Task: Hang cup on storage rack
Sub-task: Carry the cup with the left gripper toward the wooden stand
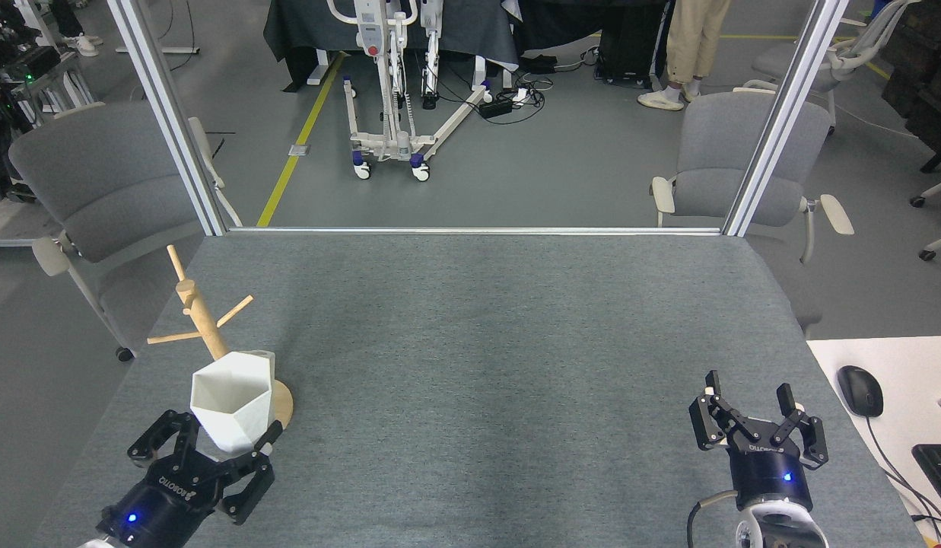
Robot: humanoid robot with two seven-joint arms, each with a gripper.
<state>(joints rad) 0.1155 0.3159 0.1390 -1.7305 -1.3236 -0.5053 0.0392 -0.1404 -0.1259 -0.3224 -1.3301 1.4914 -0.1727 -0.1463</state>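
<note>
The left gripper is well above the near left of the grey table, fingers clamped on the lower part of the cup, which it holds with the open hexagonal rim facing up, tilted slightly. The cup is directly above the gripper's fingers and hides the lower post of the storage rack, which stands just beyond and above the gripper; whether cup and rack touch cannot be told. The rack's upright post and three angled pegs show above the cup, and an edge of its round base shows to the cup's right. The right gripper is well apart at the near right of the table, its fingers spread and grasping nothing. A computer mouse lies on the white desk to its right.
</note>
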